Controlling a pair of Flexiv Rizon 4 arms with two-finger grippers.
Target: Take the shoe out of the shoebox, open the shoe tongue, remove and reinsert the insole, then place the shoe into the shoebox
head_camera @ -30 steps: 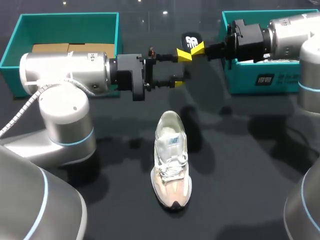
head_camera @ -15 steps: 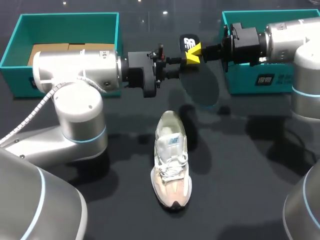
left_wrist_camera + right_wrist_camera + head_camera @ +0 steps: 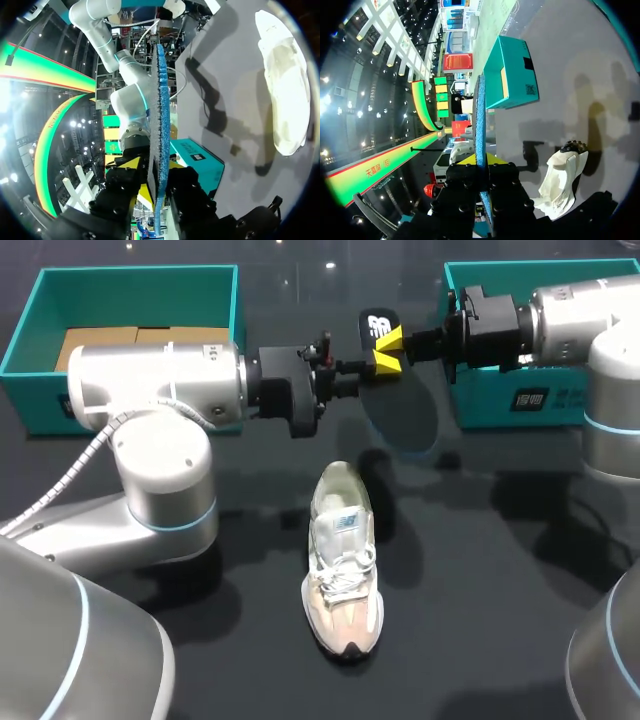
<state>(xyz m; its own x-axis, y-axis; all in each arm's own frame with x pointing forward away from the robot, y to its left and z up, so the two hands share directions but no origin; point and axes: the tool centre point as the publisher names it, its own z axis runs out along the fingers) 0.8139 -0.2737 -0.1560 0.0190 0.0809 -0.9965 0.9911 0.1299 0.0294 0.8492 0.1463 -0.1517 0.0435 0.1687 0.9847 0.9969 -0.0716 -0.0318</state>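
Observation:
The dark insole [image 3: 398,405] hangs edge-on in the air above the table's far middle, held from both sides. My right gripper [image 3: 388,350] is shut on its heel end, and my left gripper [image 3: 352,380] is shut on it from the left. In the left wrist view the blue-edged insole [image 3: 160,115] runs upright between the fingers of my left gripper [image 3: 157,187]. In the right wrist view the insole [image 3: 479,120] rises from my right gripper [image 3: 482,167]. The white and pink shoe [image 3: 343,555] lies on the table below, toe toward me; it also shows as the shoe [image 3: 282,90] and shoe [image 3: 565,180].
A teal shoebox [image 3: 130,285] with cardboard inside stands at the back left. A second teal box [image 3: 520,400] sits at the back right under my right arm. The dark tabletop [image 3: 480,570] surrounds the shoe.
My left gripper moved right to the insole and closed on it. The right gripper kept its hold, shifting the insole slightly; the shoe stayed put.

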